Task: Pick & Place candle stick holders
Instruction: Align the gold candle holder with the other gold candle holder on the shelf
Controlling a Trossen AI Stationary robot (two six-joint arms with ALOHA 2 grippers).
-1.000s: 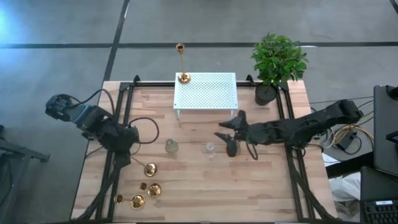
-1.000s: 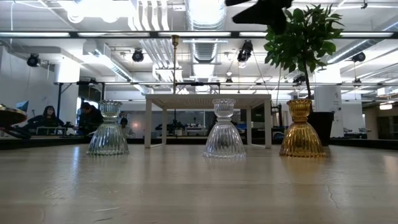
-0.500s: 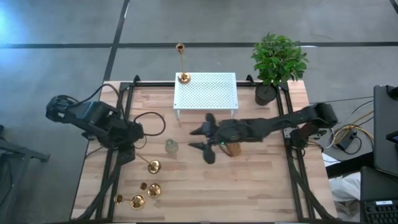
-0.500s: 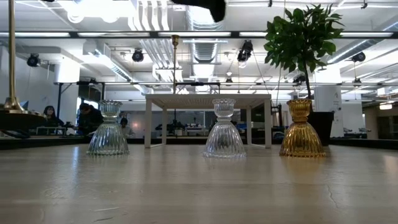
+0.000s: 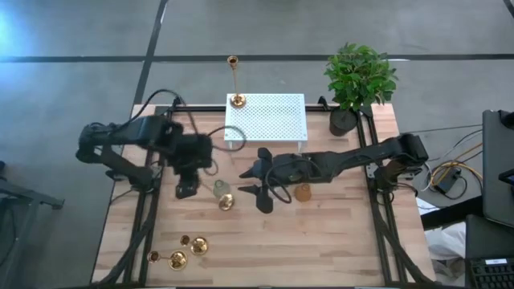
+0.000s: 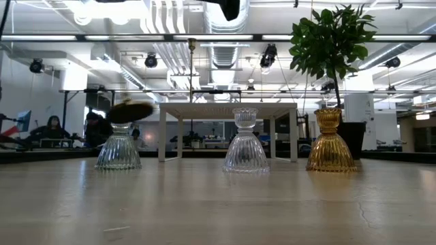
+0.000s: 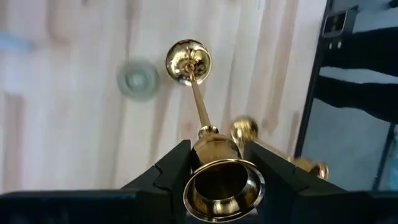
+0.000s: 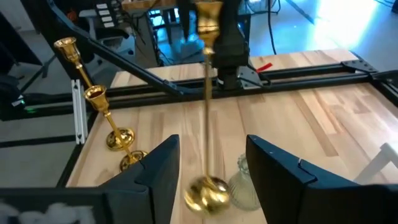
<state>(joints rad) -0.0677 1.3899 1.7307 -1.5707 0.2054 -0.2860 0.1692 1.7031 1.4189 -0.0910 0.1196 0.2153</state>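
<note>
My left gripper (image 5: 188,189) is shut on a gold candle stick holder (image 7: 198,102) and carries it over the table's middle left. Its round base (image 5: 226,201) hangs by a clear glass holder (image 5: 220,189). My right gripper (image 5: 254,180) stands open at the table's middle, pointing left at that candle stick holder (image 8: 206,118), whose stem lies just beyond its fingertips and untouched. Another candle stick holder (image 5: 235,80) stands by its base on the far left corner of the white rack (image 5: 265,119). More (image 5: 189,247) stand on their bases at the near left. My left gripper pinches the candle stick holder just below its top cup (image 7: 210,144), one finger on either side. The fingers come from above, slanting down. The stem hangs below them, and the base (image 7: 188,61) is lifted clear of the table.
Three ribbed glass holders stand in a row across the table's middle: two clear (image 6: 118,146) (image 6: 245,144) and one amber (image 6: 330,141). A potted plant (image 5: 359,80) stands at the far right corner. Black frame rails run along both sides of the table.
My left gripper has carried the hanging candle stick holder from the table's left toward its middle and far edge, rolling its wrist; the base now hangs by the clear glass holder. My right gripper went toward the left edge, then kept still.
</note>
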